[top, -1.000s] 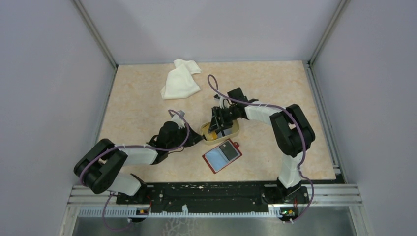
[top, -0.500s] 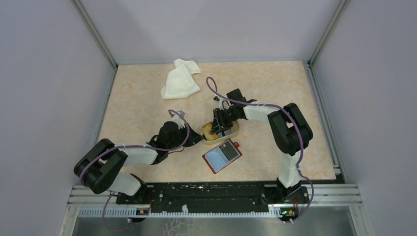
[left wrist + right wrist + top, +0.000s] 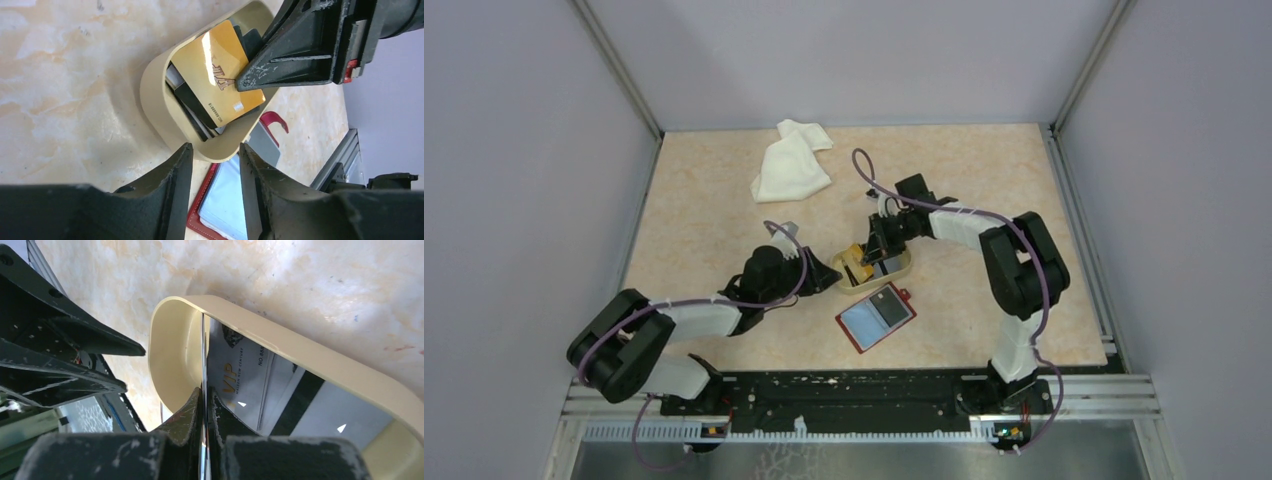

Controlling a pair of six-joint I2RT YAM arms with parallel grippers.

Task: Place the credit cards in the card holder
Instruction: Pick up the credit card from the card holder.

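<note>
The credit cards lie in a tan oval dish. My right gripper is shut on the yellow-orange card, seen edge-on in the right wrist view and tilted up out of the pile. A white VIP card and dark-striped cards stay flat in the dish. My left gripper is open, its tips just short of the dish's near rim with nothing between them. The red card holder lies open on the table just in front of the dish, its clear pockets facing up.
A crumpled white cloth lies at the back of the table. Grey walls and metal rails close in the table on three sides. Both arms meet over the dish in the middle.
My right gripper has shut on the yellow-orange card and tipped it up. My left gripper has opened and let go of the dish's rim.
</note>
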